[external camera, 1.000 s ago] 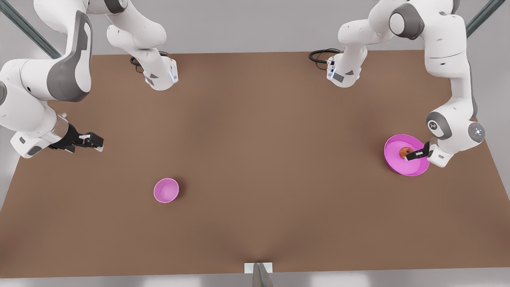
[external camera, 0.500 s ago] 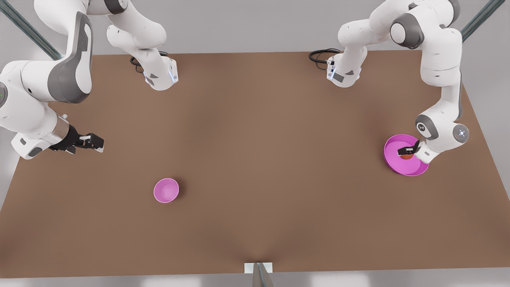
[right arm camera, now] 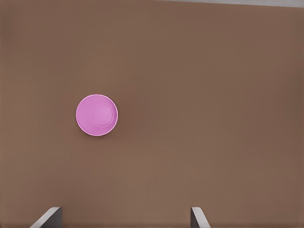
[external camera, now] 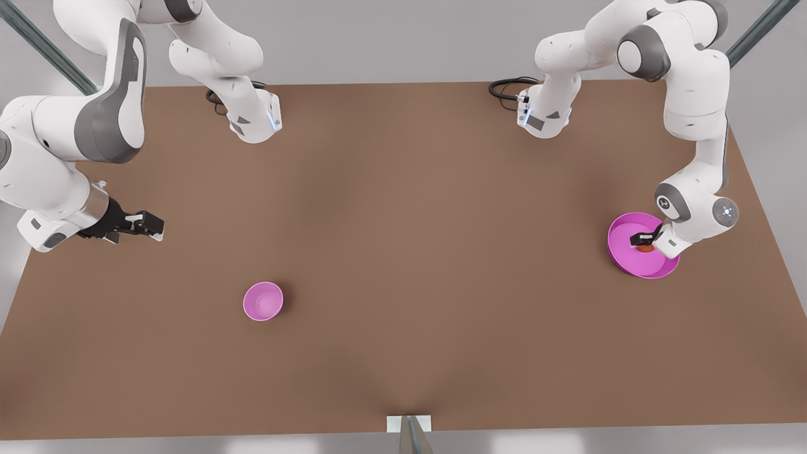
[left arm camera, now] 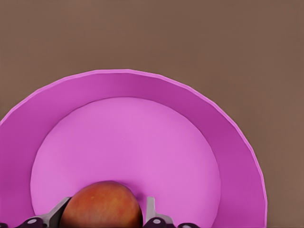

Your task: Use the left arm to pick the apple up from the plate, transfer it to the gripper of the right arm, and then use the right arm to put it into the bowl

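the apple (left arm camera: pixel 102 204) is seen on the plate (left arm camera: pixel 228 128), bracketed by the fingers (left arm camera: pixel 150 209) of the left hand (external camera: pixel 643 241); a clenched grip cannot be confirmed. the lift, handover and placing into the bowl (external camera: pixel 263 301) are judged outstanding. the right hand (external camera: pixel 146 224) is held released, waiting over the worktop (external camera: pixel 403 252).

Since a second ago the left gripper (external camera: pixel 642 241) has settled a little lower onto the apple (external camera: pixel 644 248), its fingers (left arm camera: pixel 151 211) now flanking the fruit.
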